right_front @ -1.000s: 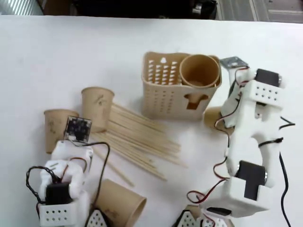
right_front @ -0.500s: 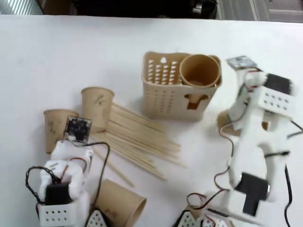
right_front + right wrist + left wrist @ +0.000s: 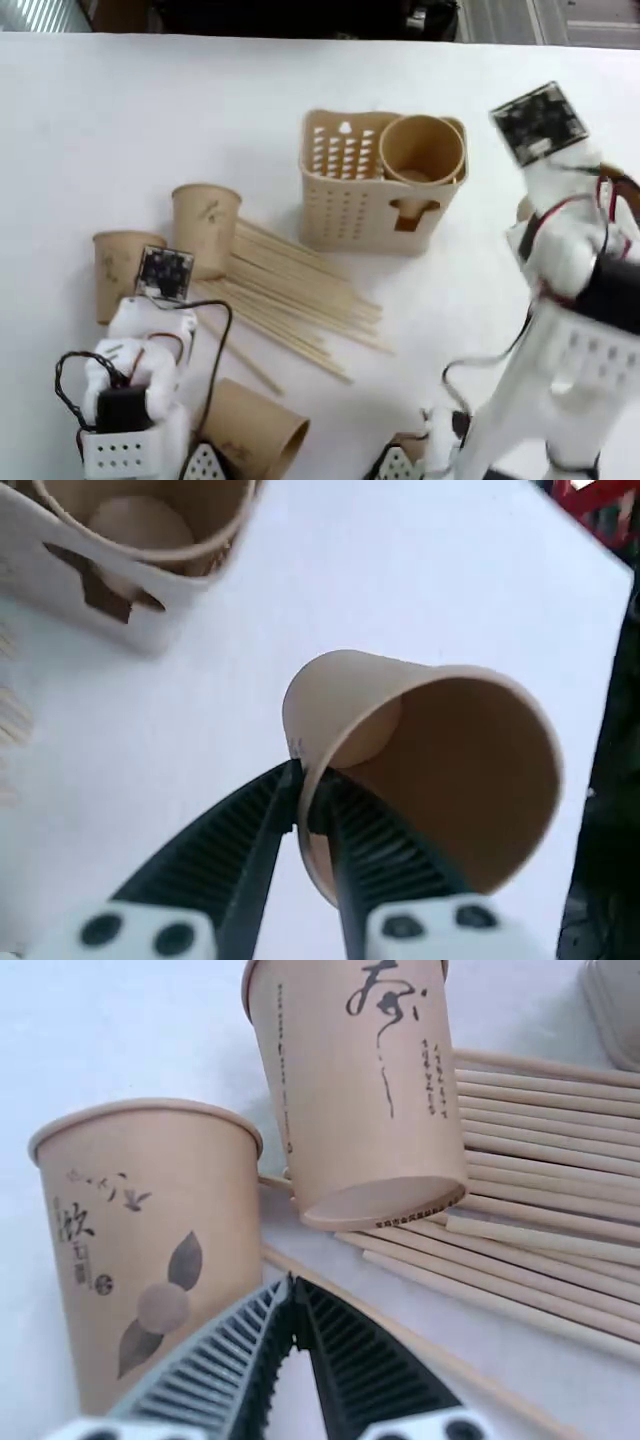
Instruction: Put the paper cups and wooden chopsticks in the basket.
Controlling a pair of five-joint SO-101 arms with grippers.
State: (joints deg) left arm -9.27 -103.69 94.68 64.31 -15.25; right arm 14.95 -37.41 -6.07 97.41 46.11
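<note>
Beige basket (image 3: 350, 215) far centre, one paper cup (image 3: 422, 150) upright in its right side. Wooden chopsticks (image 3: 300, 300) fanned just near it. Far-left cup (image 3: 205, 228) touches the sticks, left cup (image 3: 118, 272) beside it, tipped cup (image 3: 255, 430) on its side nearest. Lifted cup (image 3: 430, 780) pinched at the rim by the right gripper (image 3: 305, 790).

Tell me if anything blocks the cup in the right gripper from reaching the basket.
Nothing visible does. The right gripper holds the cup by its rim, with only bare table between it and the basket. The basket's compartment nearer that arm already holds another cup.
</note>
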